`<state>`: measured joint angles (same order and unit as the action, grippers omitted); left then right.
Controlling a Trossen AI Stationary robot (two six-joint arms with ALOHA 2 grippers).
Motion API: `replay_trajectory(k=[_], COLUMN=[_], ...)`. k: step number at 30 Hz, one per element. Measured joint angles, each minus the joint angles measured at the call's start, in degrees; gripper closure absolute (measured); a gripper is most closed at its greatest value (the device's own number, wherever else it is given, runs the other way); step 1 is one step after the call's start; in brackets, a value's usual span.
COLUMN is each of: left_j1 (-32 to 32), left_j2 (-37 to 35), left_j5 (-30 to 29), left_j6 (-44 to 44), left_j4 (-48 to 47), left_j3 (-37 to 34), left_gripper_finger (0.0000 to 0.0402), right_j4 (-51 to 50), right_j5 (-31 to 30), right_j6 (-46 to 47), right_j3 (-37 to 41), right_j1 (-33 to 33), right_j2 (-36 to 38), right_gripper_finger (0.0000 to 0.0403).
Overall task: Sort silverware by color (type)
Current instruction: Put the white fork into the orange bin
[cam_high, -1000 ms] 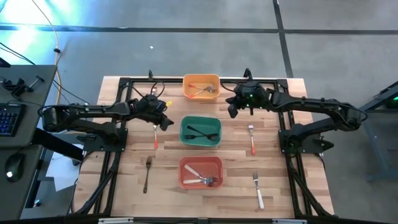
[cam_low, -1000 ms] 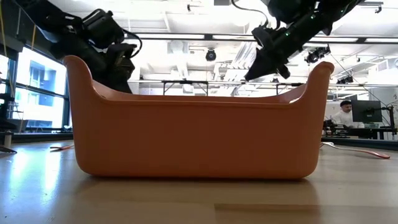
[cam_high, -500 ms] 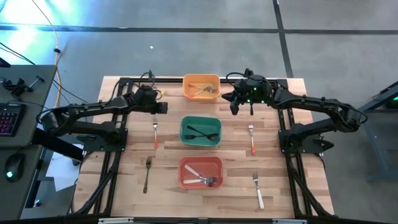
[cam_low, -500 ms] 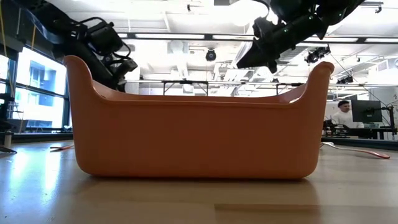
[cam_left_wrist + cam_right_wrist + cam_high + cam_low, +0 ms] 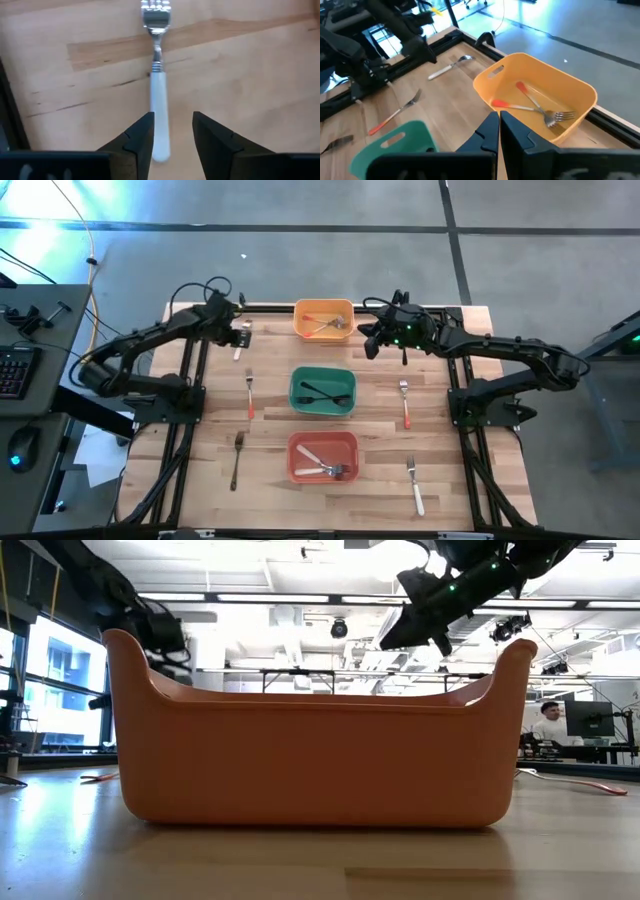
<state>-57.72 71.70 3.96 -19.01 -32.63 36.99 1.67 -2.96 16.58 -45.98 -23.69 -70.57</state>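
A: What is lying on the pale planked wooden tabletop (image 5: 200,480)?

B: Three rectangular plastic bins in a row down the middle. The orange-yellow bin (image 5: 323,319) at the far end holds two metal utensils with red-orange handles. The green bin (image 5: 323,391) holds slim all-black forks. The red-orange bin (image 5: 323,457) holds white-handled forks. Loose on the wood are a red-orange-handled fork (image 5: 249,394) and a dark fork (image 5: 237,459) on the left side, and another red-orange-handled fork (image 5: 406,403) and a white-handled fork (image 5: 415,485) on the right side.

A: And the arms?

B: The left pincer (image 5: 240,336) reaches to the far left corner, its two dark, blocky fingers spread apart and holding nothing. Right under it lies a fork with a smooth glossy white handle and shiny metal tines (image 5: 157,85), flat on the wood, the handle end between the fingertips. The right pincer (image 5: 370,345) hangs just right of the orange-yellow bin, above the wood, fingers pressed together and empty.

A: Any writing?

B: None I can read.
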Motion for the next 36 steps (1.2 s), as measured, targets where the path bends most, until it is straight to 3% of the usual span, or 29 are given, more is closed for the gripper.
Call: replay_trajectory(k=[10,18,22,30,36], left_j1=[0.6,0.9,-0.2,-1.6,-0.8], left_j2=[7.3,14.6,20.2,30.2,32.0], left_j5=[-2.9,-4.0,-7.3,-0.5,0.3], left_j6=[-0.7,2.6,6.3,8.4,11.5], left_j4=[6.3,1.2,-3.4,-8.0,-7.7], left_j3=[3.3,10.6,16.2,22.0,22.3], left_gripper_finger=[0.0273,0.0273,0.0273,0.0281,0.0331], right_j4=[-0.2,-0.2,-0.2,-0.2,-0.2], right_j5=[2.1,2.1,2.1,2.1,2.1], right_j6=[-0.2,-2.1,-2.0,-1.6,-1.4], right_j3=[0.0,0.0,0.0,0.0,0.0], right_j1=[0.0,0.0,0.0,0.0,0.0], right_j2=[0.0,0.0,0.0,0.0,0.0], right_gripper_finger=[0.0403,0.0403,0.0403,0.0403,0.0403])
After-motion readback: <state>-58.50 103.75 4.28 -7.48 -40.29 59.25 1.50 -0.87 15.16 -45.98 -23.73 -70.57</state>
